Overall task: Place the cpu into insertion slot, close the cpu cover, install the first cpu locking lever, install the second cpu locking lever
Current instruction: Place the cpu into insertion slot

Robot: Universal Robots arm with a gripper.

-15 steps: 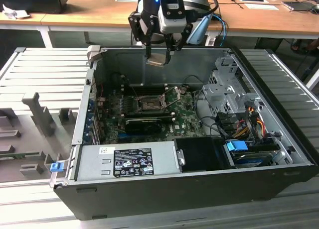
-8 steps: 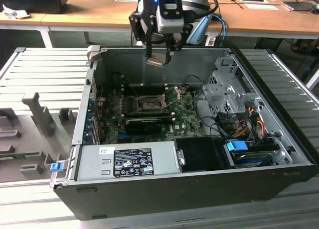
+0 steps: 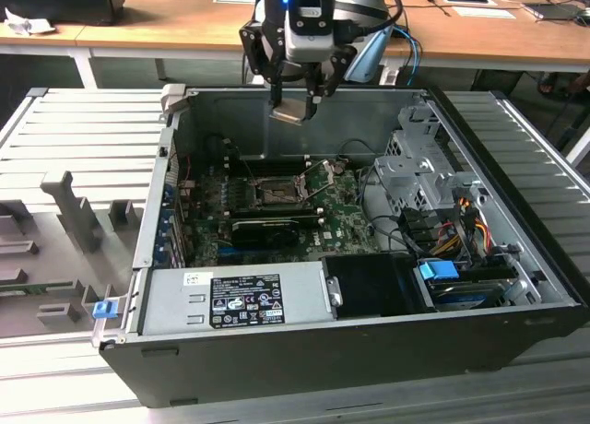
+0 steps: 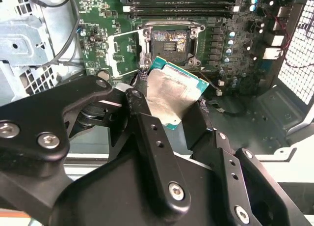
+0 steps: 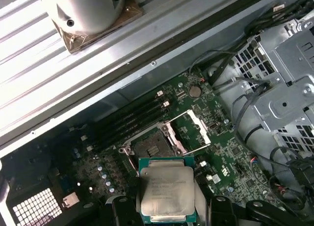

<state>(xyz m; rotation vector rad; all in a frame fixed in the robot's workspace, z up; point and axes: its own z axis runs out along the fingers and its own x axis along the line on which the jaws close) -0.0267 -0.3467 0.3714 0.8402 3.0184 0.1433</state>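
Silver-grey sheet metal comes nearest: the power supply (image 3: pixel 235 300) lies along the front wall of the open computer case (image 3: pixel 350 355), low in the exterior view, with a small blue clip (image 3: pixel 104 308) just off its corner toward the exterior view's left. Behind it, on the green motherboard (image 3: pixel 346 212), a long black card (image 3: pixel 275 229) runs crosswise. Just past the card sits the insertion slot (image 3: pixel 277 192), near the middle of the frame. Its dark centre is bare and nothing rests in it. The cpu cover (image 5: pixel 201 127) is swung open, standing up from the side of the slot that faces the exterior view's right. Further that way a grey drive cage (image 3: pixel 415 170) and a tangle of cables fill the case.

Higher up and further back, in the upper middle of the exterior view, the gripper (image 3: pixel 295 100) hangs over the far wall of the case. Its black fingers (image 4: pixel 147 118) are clamped on two opposite edges of the cpu (image 5: pixel 167 189). The chip is in the air, well apart from the slot, its dull metal top showing in both wrist views. In the exterior view it looks slightly tilted.

Beyond the arm, a wooden desk (image 3: pixel 166 18) crosses the top of the frame.
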